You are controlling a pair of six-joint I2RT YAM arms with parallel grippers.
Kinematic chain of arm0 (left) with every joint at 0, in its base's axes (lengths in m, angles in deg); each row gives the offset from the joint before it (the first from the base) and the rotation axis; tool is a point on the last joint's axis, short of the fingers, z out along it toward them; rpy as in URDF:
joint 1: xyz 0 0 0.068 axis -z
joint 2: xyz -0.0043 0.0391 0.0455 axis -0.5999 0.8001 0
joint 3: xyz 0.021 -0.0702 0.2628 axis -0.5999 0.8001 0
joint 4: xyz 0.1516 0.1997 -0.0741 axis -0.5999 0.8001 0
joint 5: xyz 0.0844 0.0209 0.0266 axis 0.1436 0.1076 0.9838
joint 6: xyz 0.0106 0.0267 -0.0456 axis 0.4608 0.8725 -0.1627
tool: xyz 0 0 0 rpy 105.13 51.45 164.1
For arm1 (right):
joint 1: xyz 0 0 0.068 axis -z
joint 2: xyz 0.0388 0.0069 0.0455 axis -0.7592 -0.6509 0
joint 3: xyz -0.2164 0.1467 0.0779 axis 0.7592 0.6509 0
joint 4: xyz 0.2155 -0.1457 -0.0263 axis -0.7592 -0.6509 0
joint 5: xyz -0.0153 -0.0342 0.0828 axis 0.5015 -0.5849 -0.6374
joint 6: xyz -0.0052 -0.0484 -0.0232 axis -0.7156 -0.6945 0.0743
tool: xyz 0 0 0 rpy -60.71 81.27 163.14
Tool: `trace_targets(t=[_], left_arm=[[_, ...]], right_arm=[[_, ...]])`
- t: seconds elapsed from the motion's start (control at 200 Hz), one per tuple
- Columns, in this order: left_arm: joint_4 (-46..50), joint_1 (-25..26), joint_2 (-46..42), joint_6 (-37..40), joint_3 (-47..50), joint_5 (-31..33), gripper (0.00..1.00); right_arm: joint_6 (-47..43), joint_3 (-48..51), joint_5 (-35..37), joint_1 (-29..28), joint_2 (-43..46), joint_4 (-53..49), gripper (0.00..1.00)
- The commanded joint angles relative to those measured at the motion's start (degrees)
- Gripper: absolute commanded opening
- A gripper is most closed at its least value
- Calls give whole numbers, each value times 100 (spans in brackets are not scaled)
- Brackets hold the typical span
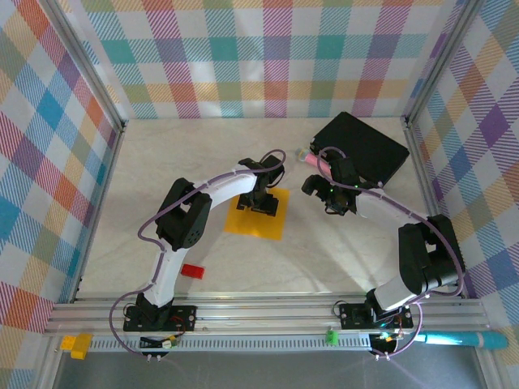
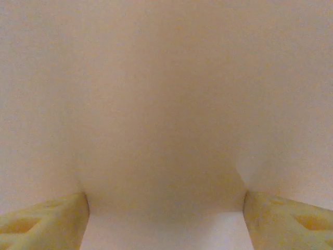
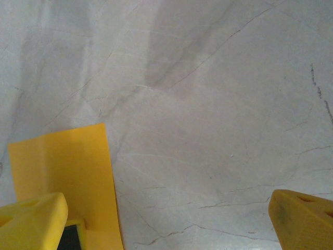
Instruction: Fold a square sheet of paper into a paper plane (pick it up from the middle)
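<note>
the square sheet of paper (image 1: 247, 220) lay flat near the middle of the bench (image 1: 162, 162). the left gripper (image 2: 166, 221) pointed straight down over it, jaws wide apart. the right gripper (image 3: 169, 219) hung near the sheet's right edge, over bare bench, jaws wide and empty.

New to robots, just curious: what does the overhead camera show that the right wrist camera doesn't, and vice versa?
Overhead adds the left claw over the square orange-yellow paper sheet, a flat black box, a small red block and a pink stick. The right wrist adds a close look at the right claw, wide open, and fine veins in the stone. Both share that sheet, flat on the pale marble-look table.
</note>
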Motion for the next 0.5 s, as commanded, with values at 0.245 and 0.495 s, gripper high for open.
trace_targets(t=[0.245,0.495], left_arm=[[-270,-2,71,-129,537,-281,67],[-1191,-485,-987,-92,1165,-1344,44]], right_arm=[[73,-29,-74,24,-38,53,99],[62,3,-56,25,96,44,99]])
